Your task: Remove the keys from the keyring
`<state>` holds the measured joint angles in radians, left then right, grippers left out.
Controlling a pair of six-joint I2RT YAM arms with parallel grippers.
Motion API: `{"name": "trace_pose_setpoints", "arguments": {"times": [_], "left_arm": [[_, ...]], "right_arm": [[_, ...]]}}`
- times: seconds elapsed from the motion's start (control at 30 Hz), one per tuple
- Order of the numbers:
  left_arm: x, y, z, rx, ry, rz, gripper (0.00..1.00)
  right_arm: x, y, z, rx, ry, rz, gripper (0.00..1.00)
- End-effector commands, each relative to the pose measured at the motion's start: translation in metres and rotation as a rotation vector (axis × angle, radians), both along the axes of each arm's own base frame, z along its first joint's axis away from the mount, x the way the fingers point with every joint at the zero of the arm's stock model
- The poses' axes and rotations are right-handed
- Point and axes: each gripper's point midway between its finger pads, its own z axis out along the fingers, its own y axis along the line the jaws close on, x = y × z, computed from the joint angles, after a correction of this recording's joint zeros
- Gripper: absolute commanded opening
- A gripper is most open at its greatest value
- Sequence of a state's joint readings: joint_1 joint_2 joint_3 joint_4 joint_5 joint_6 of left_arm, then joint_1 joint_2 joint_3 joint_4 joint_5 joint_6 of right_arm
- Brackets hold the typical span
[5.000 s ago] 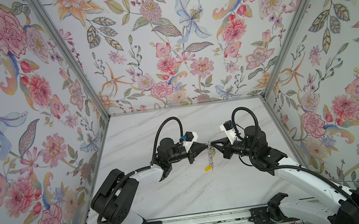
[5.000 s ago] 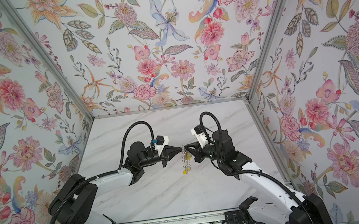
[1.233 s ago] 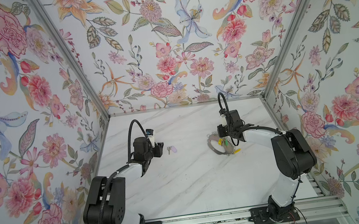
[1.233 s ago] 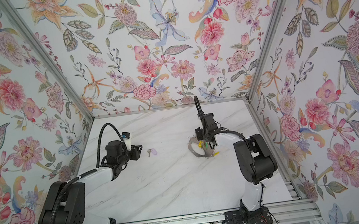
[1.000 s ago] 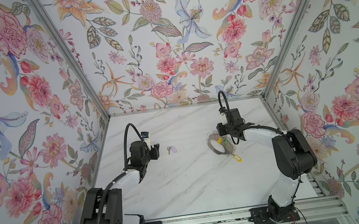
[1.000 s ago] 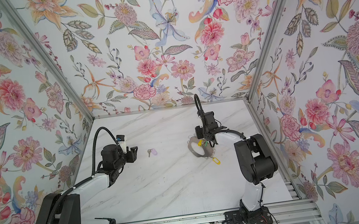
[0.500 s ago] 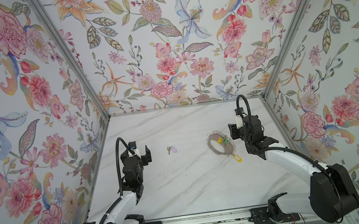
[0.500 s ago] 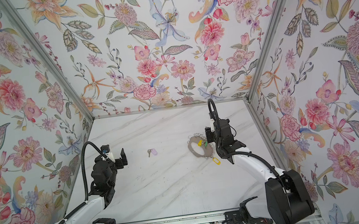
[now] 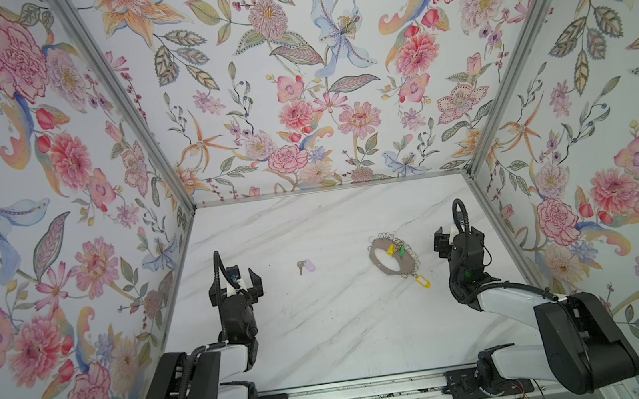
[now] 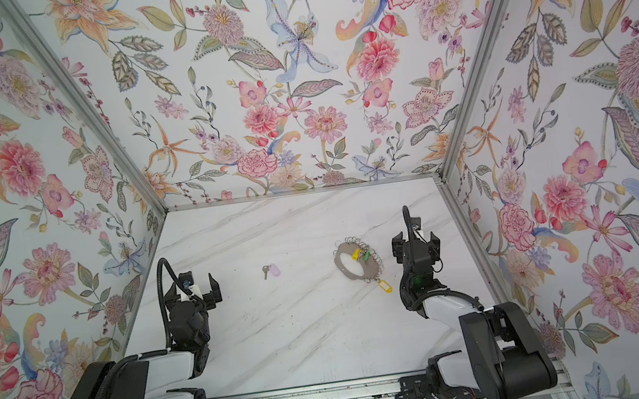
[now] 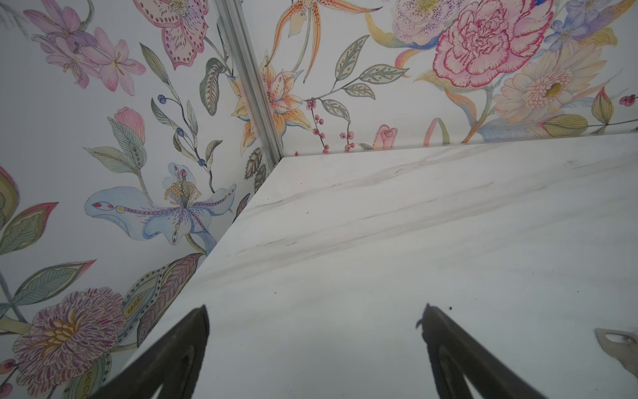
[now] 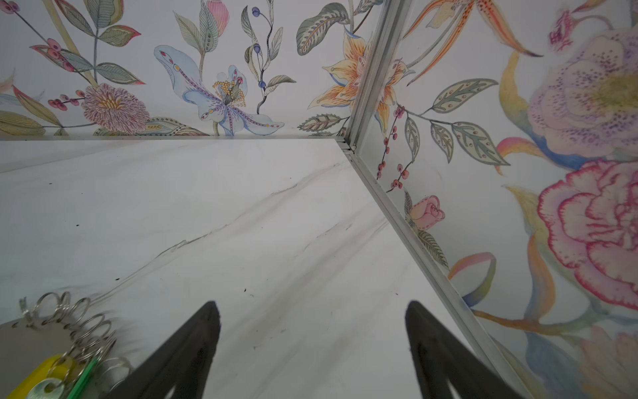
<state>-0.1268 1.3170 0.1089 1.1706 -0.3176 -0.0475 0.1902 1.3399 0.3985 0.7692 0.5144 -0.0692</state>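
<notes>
The keyring [image 9: 397, 269] [image 10: 362, 273], a grey-brown plate fringed with wire rings, lies flat right of the table's middle. A yellow-tag key [image 9: 390, 248] and a green-tag key [image 9: 401, 251] rest on it. Another yellow tag [image 9: 423, 281] trails off its near edge. A lilac-tag key [image 9: 306, 266] [image 10: 272, 270] lies alone near the middle. My left gripper [image 9: 241, 283] [image 11: 315, 311] is open and empty, left of the lilac key. My right gripper [image 10: 417, 247] [image 12: 313, 307] is open and empty, right of the keyring [image 12: 20, 345].
The white marble table [image 9: 327, 333] is boxed in by floral walls on three sides, with metal corner posts [image 9: 473, 172]. Both arm bases sit on the rail [image 9: 356, 397] at the front edge. A dull-metal key end [image 11: 618, 345] shows at the left wrist view's edge.
Both arms have drawn back toward the front and both grippers have opened wider. The lilac-tag key and the keyring stay where they lay.
</notes>
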Motion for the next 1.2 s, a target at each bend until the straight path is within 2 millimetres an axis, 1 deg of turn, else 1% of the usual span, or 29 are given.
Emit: {"name": "trace_pose_setpoints", "arguments": {"times": [0.0,0.07,0.13,0.2,0.3,0.4,0.43,0.47,0.53,0.6,0.7,0.73,0.77,0.8,0.83,0.87,0.9,0.93,1.0,1.03,1.1,1.17], "left_arm": [[0.004,0.005,0.031,0.008,-0.125,0.002,0.99],[0.005,0.006,0.031,0.002,-0.126,-0.002,0.99],[0.000,0.010,0.032,-0.005,-0.139,0.015,0.99],[-0.009,0.016,0.033,0.003,-0.150,0.047,0.99],[-0.016,0.021,0.033,0.009,-0.150,0.063,0.99],[-0.011,0.012,0.036,-0.011,-0.178,-0.004,0.99],[-0.008,0.008,0.036,-0.013,-0.189,-0.031,0.99],[-0.006,0.005,0.035,-0.020,-0.198,-0.048,0.99],[-0.002,0.002,0.033,-0.009,-0.202,-0.063,0.99],[-0.001,0.005,0.028,-0.013,-0.200,-0.049,0.99],[0.002,0.006,0.018,-0.010,-0.195,-0.039,0.99],[0.002,0.005,0.018,-0.014,-0.192,-0.047,0.99],[0.002,0.005,0.015,-0.020,-0.170,-0.046,0.99],[0.005,0.006,0.012,-0.020,-0.152,-0.038,0.99],[0.008,0.006,0.013,-0.016,-0.154,-0.038,0.99],[0.010,0.005,0.012,-0.013,-0.154,-0.042,0.99],[0.011,0.005,0.013,-0.014,-0.152,-0.045,0.99],[0.010,0.005,0.011,-0.012,-0.143,-0.045,0.99],[0.011,0.005,0.012,-0.008,-0.148,-0.044,0.99],[0.012,0.003,0.011,-0.009,-0.142,-0.054,0.99],[0.017,-0.003,0.010,0.001,-0.131,-0.090,0.99],[0.026,-0.015,0.006,0.020,-0.097,-0.162,0.99]], "right_arm": [[0.005,0.004,0.018,-0.056,-0.077,0.016,0.88],[0.009,0.013,0.015,-0.072,-0.055,0.068,0.89],[0.008,0.012,0.015,-0.070,-0.052,0.065,0.89],[0.004,0.013,0.012,-0.049,-0.042,0.078,0.89],[-0.002,0.016,-0.006,0.013,-0.029,0.141,0.89],[-0.010,0.012,-0.021,0.031,-0.084,0.134,0.89],[-0.010,0.012,-0.019,0.019,-0.108,0.141,0.89],[-0.008,0.016,-0.022,0.016,-0.097,0.154,0.90],[-0.007,0.015,-0.023,0.025,-0.089,0.154,0.90],[-0.011,0.013,-0.024,0.036,-0.096,0.148,0.90],[-0.010,0.013,-0.023,0.044,-0.103,0.158,0.91],[-0.007,0.012,-0.025,0.052,-0.092,0.162,0.91],[-0.005,0.012,-0.027,0.065,-0.084,0.170,0.91],[-0.004,0.010,-0.033,0.085,-0.066,0.176,0.91],[-0.002,0.010,-0.042,0.103,-0.047,0.194,0.91],[0.003,0.011,-0.037,0.091,-0.079,0.208,0.91],[0.003,0.012,-0.038,0.098,-0.053,0.212,0.91],[0.004,0.013,-0.044,0.113,-0.011,0.223,0.91],[0.006,0.012,-0.042,0.115,-0.039,0.229,0.93],[0.006,0.012,-0.044,0.121,-0.020,0.228,0.99],[0.006,0.011,-0.043,0.122,-0.025,0.226,0.99],[0.006,0.012,-0.044,0.121,-0.024,0.227,0.99]]}}
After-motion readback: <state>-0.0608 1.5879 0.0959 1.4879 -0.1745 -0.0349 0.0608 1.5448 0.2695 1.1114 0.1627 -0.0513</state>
